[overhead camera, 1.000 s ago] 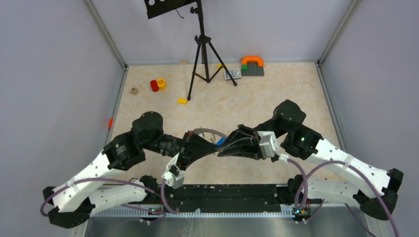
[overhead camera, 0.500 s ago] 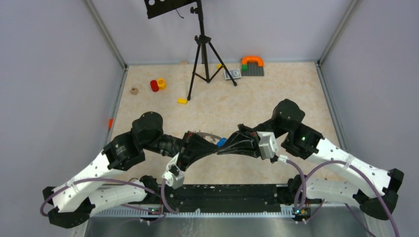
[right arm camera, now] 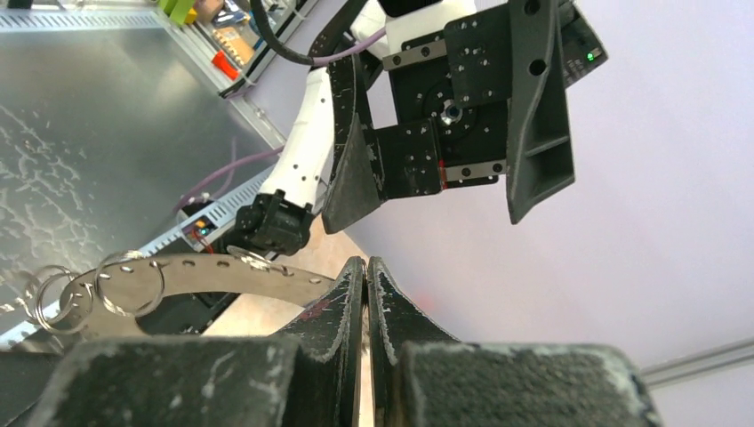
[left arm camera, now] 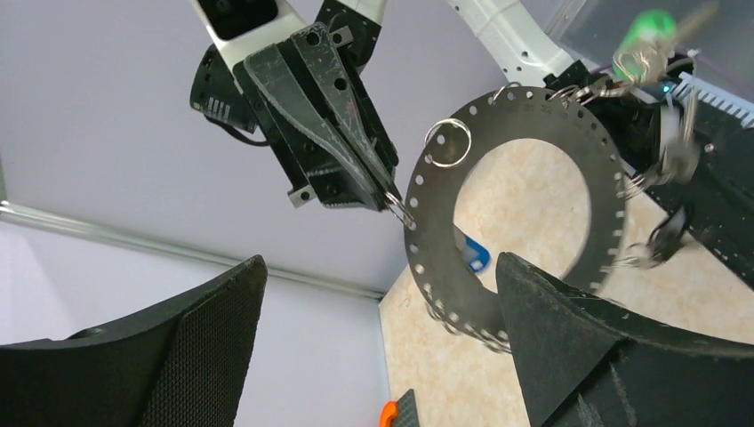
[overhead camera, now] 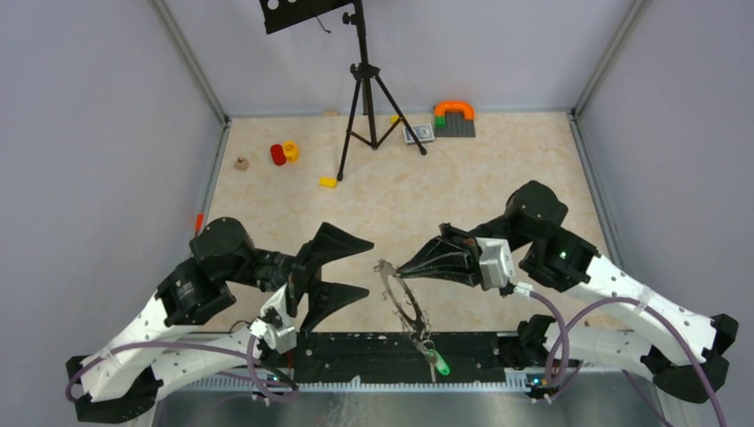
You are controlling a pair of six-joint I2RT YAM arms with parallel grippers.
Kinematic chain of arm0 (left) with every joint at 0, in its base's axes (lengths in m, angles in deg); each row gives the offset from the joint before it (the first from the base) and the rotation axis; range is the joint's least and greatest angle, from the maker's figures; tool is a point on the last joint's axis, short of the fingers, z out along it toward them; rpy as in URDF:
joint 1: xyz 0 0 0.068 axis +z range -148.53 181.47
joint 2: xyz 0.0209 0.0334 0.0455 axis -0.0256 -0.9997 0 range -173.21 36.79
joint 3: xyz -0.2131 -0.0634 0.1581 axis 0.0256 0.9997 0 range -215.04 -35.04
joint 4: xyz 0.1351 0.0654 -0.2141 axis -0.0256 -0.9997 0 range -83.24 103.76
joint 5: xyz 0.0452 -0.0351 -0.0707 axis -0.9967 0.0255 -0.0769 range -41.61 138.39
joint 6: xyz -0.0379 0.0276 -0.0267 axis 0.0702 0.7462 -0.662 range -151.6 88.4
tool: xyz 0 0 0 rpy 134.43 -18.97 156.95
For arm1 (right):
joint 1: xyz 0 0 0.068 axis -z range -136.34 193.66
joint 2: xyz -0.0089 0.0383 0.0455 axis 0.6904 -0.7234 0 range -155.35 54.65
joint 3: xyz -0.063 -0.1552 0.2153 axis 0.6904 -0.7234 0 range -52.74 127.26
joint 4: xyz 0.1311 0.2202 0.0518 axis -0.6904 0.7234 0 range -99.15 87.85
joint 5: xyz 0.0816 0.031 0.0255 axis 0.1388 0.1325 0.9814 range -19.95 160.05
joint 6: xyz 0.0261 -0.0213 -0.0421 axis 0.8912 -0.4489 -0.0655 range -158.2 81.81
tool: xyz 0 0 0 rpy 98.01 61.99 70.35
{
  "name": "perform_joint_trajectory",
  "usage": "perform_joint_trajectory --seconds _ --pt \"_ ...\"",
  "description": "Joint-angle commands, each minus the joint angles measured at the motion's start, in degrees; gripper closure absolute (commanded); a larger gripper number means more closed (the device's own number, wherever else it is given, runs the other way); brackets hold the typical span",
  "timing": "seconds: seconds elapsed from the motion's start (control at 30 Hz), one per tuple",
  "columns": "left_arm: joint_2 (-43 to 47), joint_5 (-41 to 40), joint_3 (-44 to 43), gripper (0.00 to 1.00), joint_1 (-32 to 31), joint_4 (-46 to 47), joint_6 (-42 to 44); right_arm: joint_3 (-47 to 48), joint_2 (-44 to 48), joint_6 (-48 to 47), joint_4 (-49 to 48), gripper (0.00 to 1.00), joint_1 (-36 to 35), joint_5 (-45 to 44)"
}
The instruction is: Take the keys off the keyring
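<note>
Since the earlier frame, the left gripper [overhead camera: 368, 266] has let go and moved only slightly. Its jaws now stand wide apart with nothing between them. The right gripper [overhead camera: 399, 267] is pinched shut on the rim of the keyring [left arm camera: 429, 249] and carries it alone.

The ring hangs in the air over the middle of the near edge, tilted, with its lower part sagging toward the arm bases. The keys [overhead camera: 426, 342] are bunched at that low end on small split rings, and the green-tagged key [overhead camera: 439, 364] hangs lowest. All keys seen remain attached. A blue object shows through the ring's hole in the left wrist view; whether it is attached cannot be told.

Assessment: the ring has passed from a two-handed hold to a single pinch. That frees the left gripper to return for one key. No removal is evident yet. The thin-edge grip may let the ring swing or slip.
</note>
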Motion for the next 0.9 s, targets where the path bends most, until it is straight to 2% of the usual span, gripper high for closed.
perform_joint_trajectory --seconds 0.0,0.13,0.3,0.4,0.5,0.6,0.73,0.87 --pt "3.0 -1.1 2.5 0.02 -0.1 5.7 -7.7 2.7 3.3 3.6 -5.4 1.00 -0.7 0.9" --pt "5.1 -1.4 4.8 0.02 -0.2 10.1 -14.7 1.2 5.0 8.2 -10.9 1.00 -0.7 4.1" --pt "3.9 3.6 5.3 0.02 -0.1 15.4 -21.6 0.6 4.9 12.0 -15.1 1.00 -0.7 6.9" --pt "1.2 5.8 3.8 0.02 -0.1 16.9 -24.2 0.0 4.4 12.7 -16.7 1.00 -0.7 5.1" --pt "-1.3 5.2 1.9 0.02 -0.2 17.6 -27.7 -0.7 4.5 13.5 -16.8 1.00 -0.7 -1.2" --pt "-1.5 0.0 1.4 0.02 -0.1 21.0 -35.8 0.1 4.1 13.3 -12.9 1.00 -0.7 -6.9" --pt "-0.8 -15.5 1.5 0.02 -0.1 24.6 -48.1 1.0 3.3 16.0 -9.6 1.00 -0.7 -14.4" --pt "-1.0 -25.6 -0.2 0.02 -0.2 21.2 -51.5 1.1 3.2 16.8 -7.7 1.00 -0.7 -18.4"
